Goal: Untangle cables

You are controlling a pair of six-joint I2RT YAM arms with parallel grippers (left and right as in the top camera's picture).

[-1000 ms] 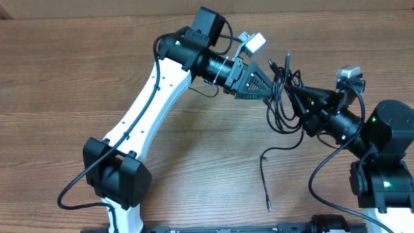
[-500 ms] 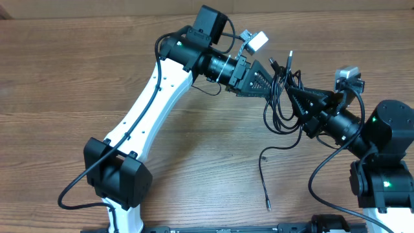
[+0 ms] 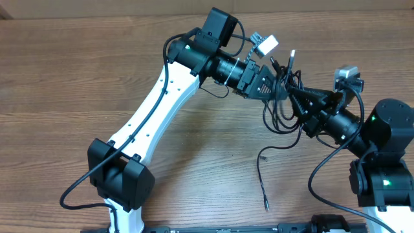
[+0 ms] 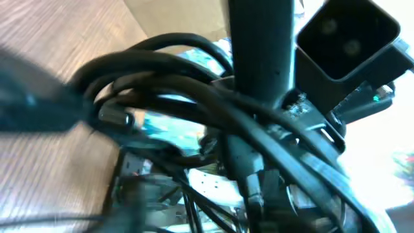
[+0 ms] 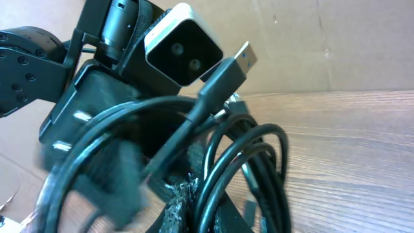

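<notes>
Trailing toward the near edge of the wooden table [image 3: 77, 84], one loose tail [image 3: 261, 176] of the cables [image 3: 282, 103] hangs above the wood and ends in a small plug [image 3: 267, 207]. The rest of the thin black cords rise from it into a knotted bunch between the two arms.

Just beyond the tail, the right gripper [image 3: 292, 92] points into that bunch from the right. Its jaws are closed tight, and the cords loop over and around its fingers. In the right wrist view the loops [image 5: 259, 162] crowd the bottom of the frame against the fingers, so it has the bunch in its grip.

Farther on, the left gripper [image 3: 277, 86] reaches into the same bunch from the left, its tips meeting the right gripper's among the cords. The left wrist view is filled with blurred cords [image 4: 187, 90] lying across it. Its jaws stand partly open and are closing; whether they pinch a cord cannot be told.

At the far side of the bunch a USB plug [image 3: 292, 54] sticks up with its metal tip free. The right wrist view shows it [image 5: 240, 57] beside the left wrist camera [image 5: 183, 46].
</notes>
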